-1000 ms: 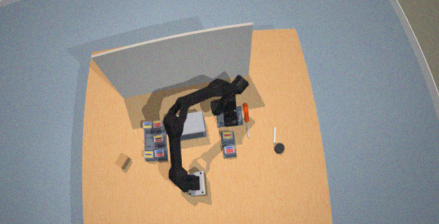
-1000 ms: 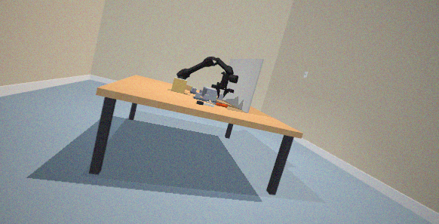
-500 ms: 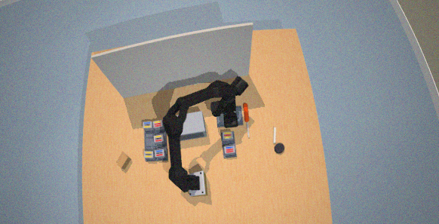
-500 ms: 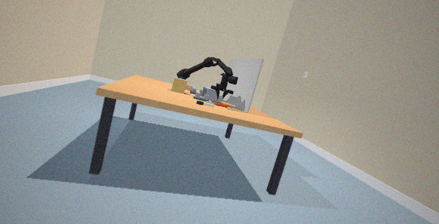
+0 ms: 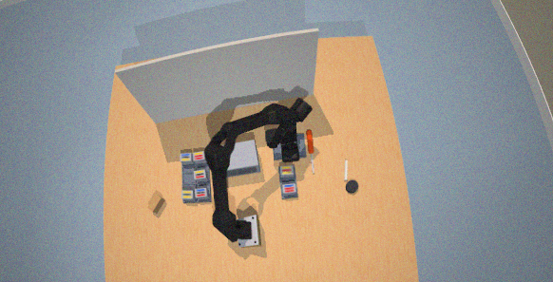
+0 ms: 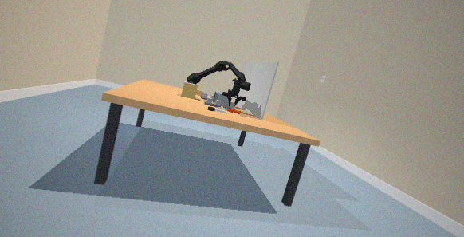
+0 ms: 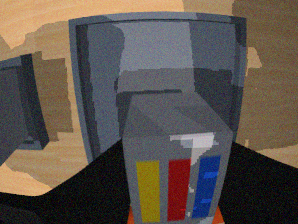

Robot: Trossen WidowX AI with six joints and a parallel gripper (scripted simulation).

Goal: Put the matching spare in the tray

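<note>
On the wooden table [image 5: 333, 236] [image 6: 159, 91], the gripper [image 5: 290, 153] [image 6: 236, 102] [image 7: 168, 141] grips a gray spare block [image 7: 177, 150] striped yellow, red and blue over the tray [image 5: 302, 155] [image 7: 240, 60]; in the top view, an orange-handled screwdriver [image 5: 310, 142] [image 6: 234, 111] lies at the tray's three o'clock.

From here I see the black arm [image 5: 220, 179] [image 6: 222, 65] arched high, elbow bent, its wrist [image 5: 288, 129] [image 6: 239, 84] pitched down toward six o'clock, the gripper [image 5: 290, 152] [image 6: 234, 102] [image 7: 168, 141] pointing downward, fingers clamped partway apart.
</note>
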